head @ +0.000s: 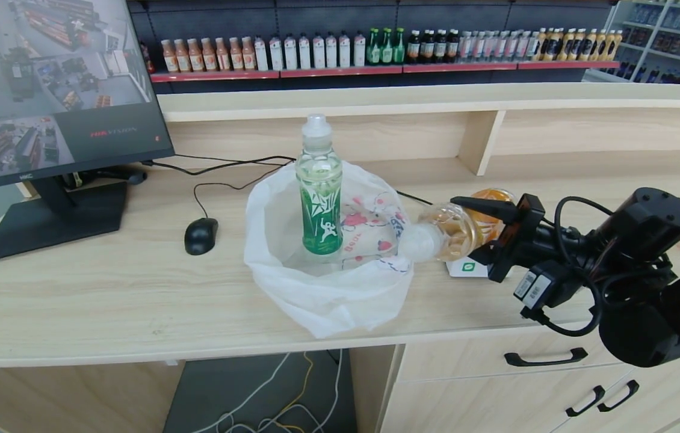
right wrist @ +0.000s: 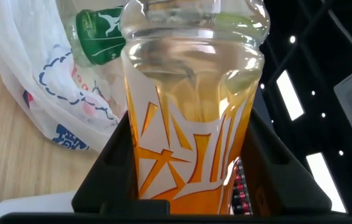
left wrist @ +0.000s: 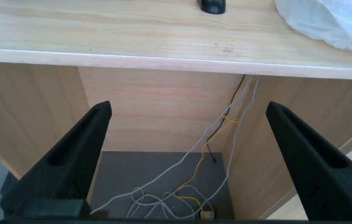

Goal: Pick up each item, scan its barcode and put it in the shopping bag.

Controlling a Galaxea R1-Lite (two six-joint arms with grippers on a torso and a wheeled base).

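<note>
Held out before the front edge of the counter, the left gripper is spread wide and empty. Bagging is judged to be the step in hand: the orange bottle is clamped around its body by the right gripper and held sideways just beside the shopping bag, cap toward the rim. It should be carried over the opening and lowered clear of the green bottle, lest that be toppled. The green bottle is stood upright inside the bag; nothing else can be made out within
</note>
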